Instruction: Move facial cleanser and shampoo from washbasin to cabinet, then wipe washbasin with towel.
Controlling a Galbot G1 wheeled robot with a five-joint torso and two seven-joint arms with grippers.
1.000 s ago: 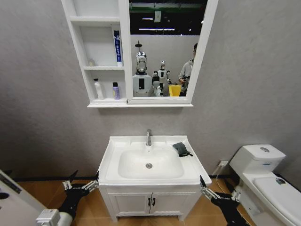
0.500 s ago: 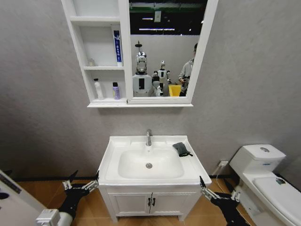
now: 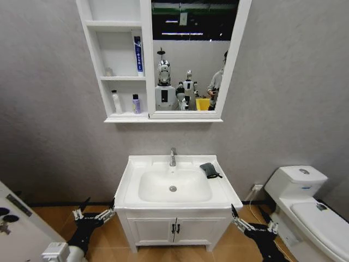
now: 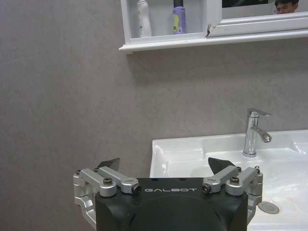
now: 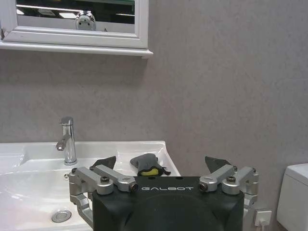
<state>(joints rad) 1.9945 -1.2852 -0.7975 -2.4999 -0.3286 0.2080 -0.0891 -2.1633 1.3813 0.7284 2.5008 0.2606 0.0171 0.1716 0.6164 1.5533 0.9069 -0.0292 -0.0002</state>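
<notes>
The white washbasin (image 3: 126, 186) stands in the middle with its chrome tap (image 3: 173, 157). A small dark towel (image 3: 209, 170) lies on its right rim, also seen as towel (image 5: 147, 164). Above hangs the white cabinet (image 3: 99, 61) with its mirror. On its lowest shelf stand a white bottle (image 3: 115, 102) and a purple bottle (image 3: 136, 103); I cannot tell which is the facial cleanser and which the shampoo. My left gripper (image 3: 98, 207) hangs open, low and left of the basin; my right gripper (image 3: 248, 215) hangs open, low and right. Both are empty.
A blue tube (image 3: 138, 54) stands on the shelf above the bottles. A white toilet (image 3: 305, 199) is at the right. The two-door vanity (image 3: 174, 232) carries the basin. A white panel edge (image 3: 13, 218) shows at the lower left. The mirror reflects robots and a person.
The whole head picture has shifted slightly, so the camera has moved a little. The bottles, the towel and both grippers keep their places.
</notes>
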